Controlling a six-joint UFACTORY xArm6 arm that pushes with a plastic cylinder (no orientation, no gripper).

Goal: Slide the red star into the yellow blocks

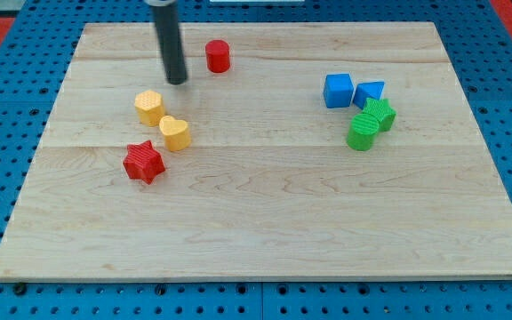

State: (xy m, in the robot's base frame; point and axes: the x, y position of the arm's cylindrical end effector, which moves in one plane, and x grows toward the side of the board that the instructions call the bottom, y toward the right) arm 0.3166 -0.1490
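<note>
The red star [143,162] lies on the wooden board at the view's left, just below and left of the yellow heart [174,133], with a small gap between them. The yellow hexagon [149,108] sits above the heart, close to it. My tip [178,81] is at the view's top left, above and right of the yellow hexagon and left of the red cylinder [218,56]. It touches no block.
A blue cube [338,91] and a blue triangular block [370,92] sit at the view's right, with two green blocks [380,114] [361,134] just below them. The board's edge [265,276] meets a blue pegboard surround.
</note>
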